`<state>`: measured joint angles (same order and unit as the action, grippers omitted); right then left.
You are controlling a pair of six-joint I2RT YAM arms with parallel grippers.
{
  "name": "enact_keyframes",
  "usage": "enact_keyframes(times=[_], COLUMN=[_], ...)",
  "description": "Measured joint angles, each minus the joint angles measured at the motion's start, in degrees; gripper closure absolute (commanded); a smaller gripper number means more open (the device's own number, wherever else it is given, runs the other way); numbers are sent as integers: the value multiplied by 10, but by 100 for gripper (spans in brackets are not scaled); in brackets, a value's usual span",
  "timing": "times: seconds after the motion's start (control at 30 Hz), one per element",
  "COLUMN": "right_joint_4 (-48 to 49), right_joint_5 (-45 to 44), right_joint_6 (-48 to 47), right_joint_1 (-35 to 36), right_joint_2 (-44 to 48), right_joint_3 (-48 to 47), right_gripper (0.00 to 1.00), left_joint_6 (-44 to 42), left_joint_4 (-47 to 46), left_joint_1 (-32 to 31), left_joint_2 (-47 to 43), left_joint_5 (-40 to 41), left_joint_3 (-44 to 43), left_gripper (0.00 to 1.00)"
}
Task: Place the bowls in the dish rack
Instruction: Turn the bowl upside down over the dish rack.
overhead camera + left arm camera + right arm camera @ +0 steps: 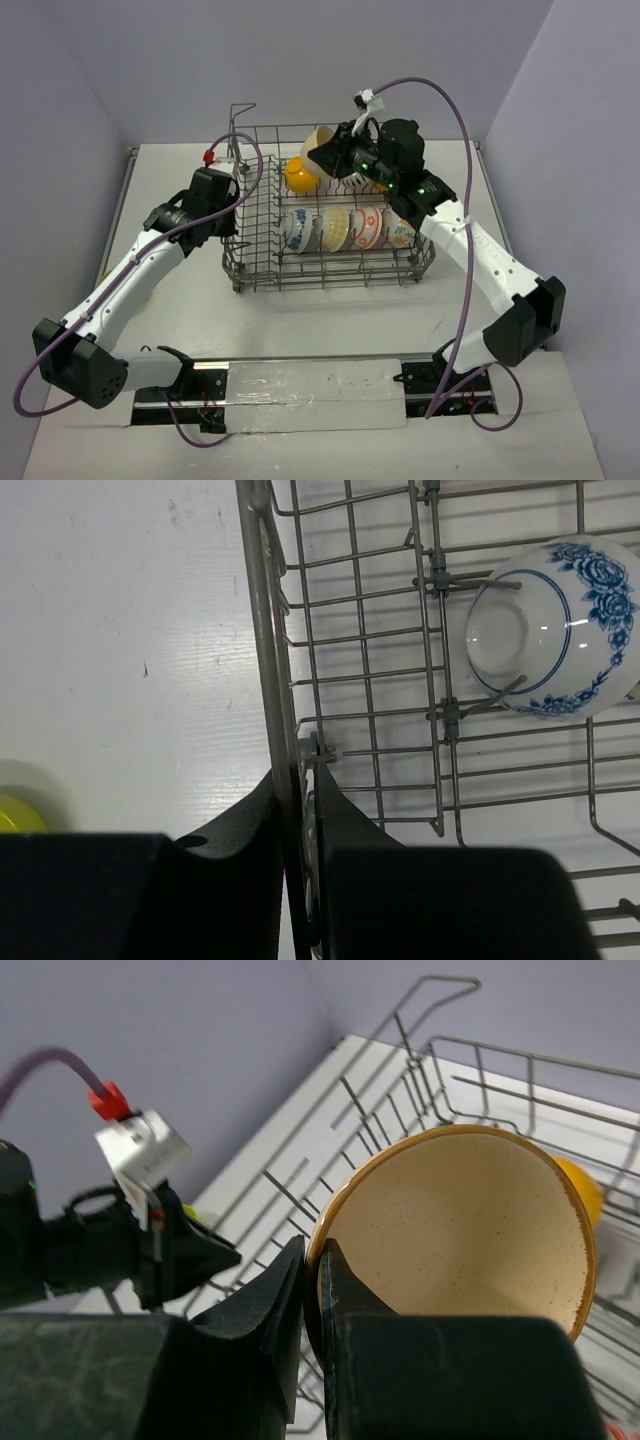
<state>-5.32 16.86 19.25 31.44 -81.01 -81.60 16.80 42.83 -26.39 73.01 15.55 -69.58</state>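
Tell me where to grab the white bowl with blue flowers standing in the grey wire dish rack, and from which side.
Pinch the top of its rim, coming straight down from above. The white blue-flowered bowl stands on edge between tines of the grey wire dish rack, foot facing the rack's left wall, so that upper edge looks like the most open part.

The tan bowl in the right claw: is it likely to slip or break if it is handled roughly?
The tan bowl looks hard and glazed, so it is probably stiff but somewhat slippery. The right claw pinches only its rim, so it may pivot. Hanging over the wire rack, it could chip if dropped.
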Motion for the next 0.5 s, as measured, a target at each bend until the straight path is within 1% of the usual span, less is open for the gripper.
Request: enact_keyframes(times=[0.07,0.1,0.17,0.27,0.5], right_joint_4=[26,38,59,88,149], right_joint_5=[9,10,11,8,6], right_joint_6=[26,39,57,82,143], right_joint_1=[0,0,1,1,1], right_joint_2=[-22,-34,-59,-93,-148], right_joint_3=[-16,-25,-42,-57,-58], right_gripper=[100,100,100,100,100], left_joint_6=[3,2,2,-2,-9], left_joint_4=[-1,-1,-4,-17,-32], left_joint_1=[0,0,1,1,-1], left_joint_2=[0,0,-3,-13,-38], left_joint_5=[-1,-1,-1,-2,-7], left_joint_3=[0,0,3,15,39], left_gripper=[91,96,99,100,100])
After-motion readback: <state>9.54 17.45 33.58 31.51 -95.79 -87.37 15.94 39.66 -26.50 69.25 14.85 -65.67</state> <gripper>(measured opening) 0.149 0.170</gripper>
